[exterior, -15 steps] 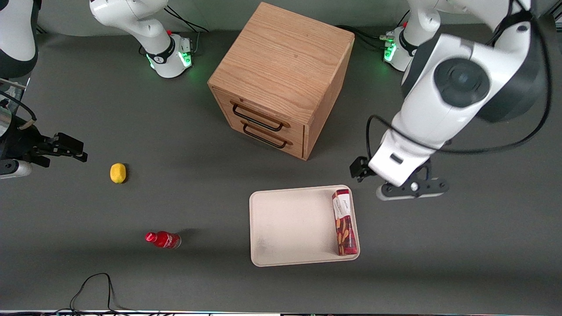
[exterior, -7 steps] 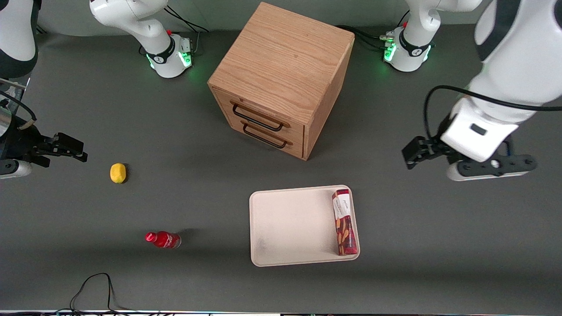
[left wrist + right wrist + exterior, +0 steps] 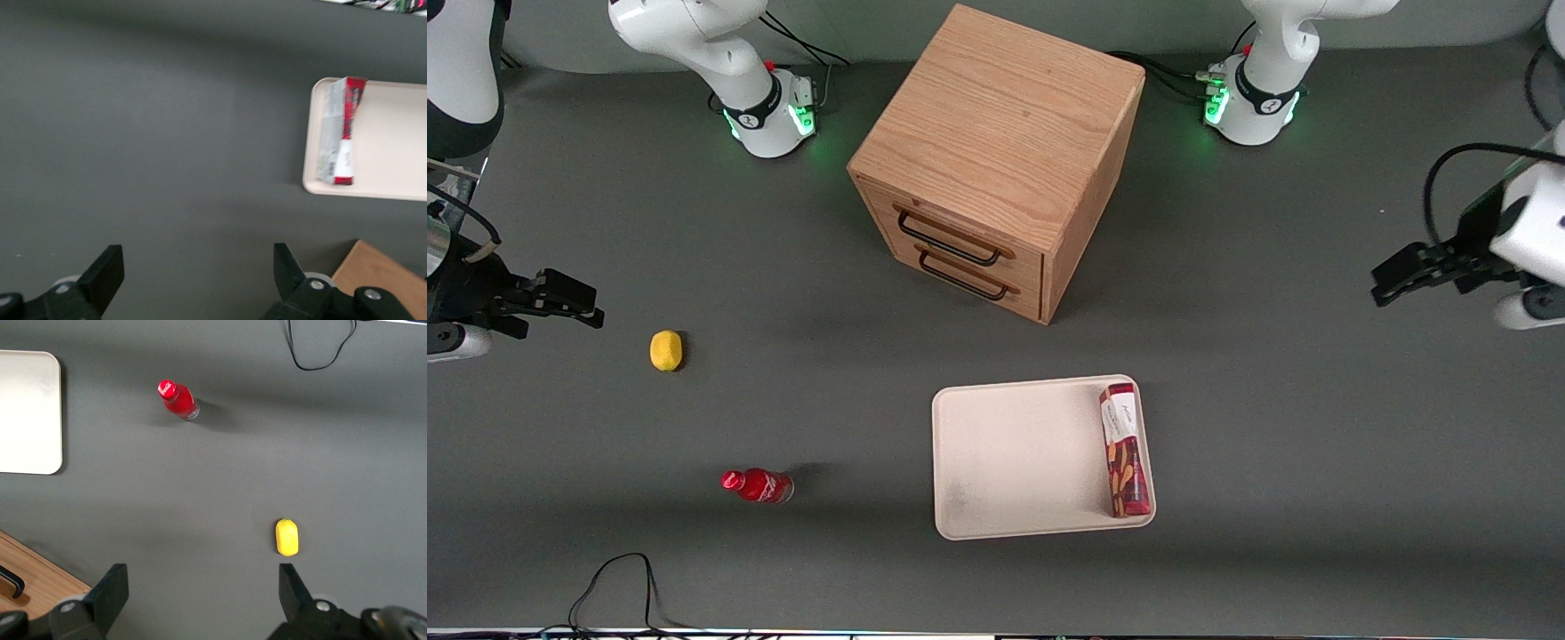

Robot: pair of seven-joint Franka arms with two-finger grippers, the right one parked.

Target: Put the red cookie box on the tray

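Finding: the red cookie box (image 3: 1124,450) lies flat inside the tray (image 3: 1014,458), along the rim at the working arm's end, one short end nearest the front camera. The wrist view confirms it: the box (image 3: 339,131) rests within the rim of the tray (image 3: 393,143), touching or just beside that rim.

My gripper (image 3: 1405,271) hangs above bare desk (image 3: 1272,356), well apart from the tray, toward the working arm's end. My jaws stand spread wide and hold nothing; the wrist view shows only dark desk between them (image 3: 197,277).

Judgement: placement appears done, and the step in hand is withdrawal. The next move calls for no more than parking clear of the tray without touching the box.

Limits of inspection: most of my arm is cut off at the frame edge in the front view. The wrist view is blurred, so the box print is unreadable. Only a corner of the wooden cabinet (image 3: 380,273) shows there.
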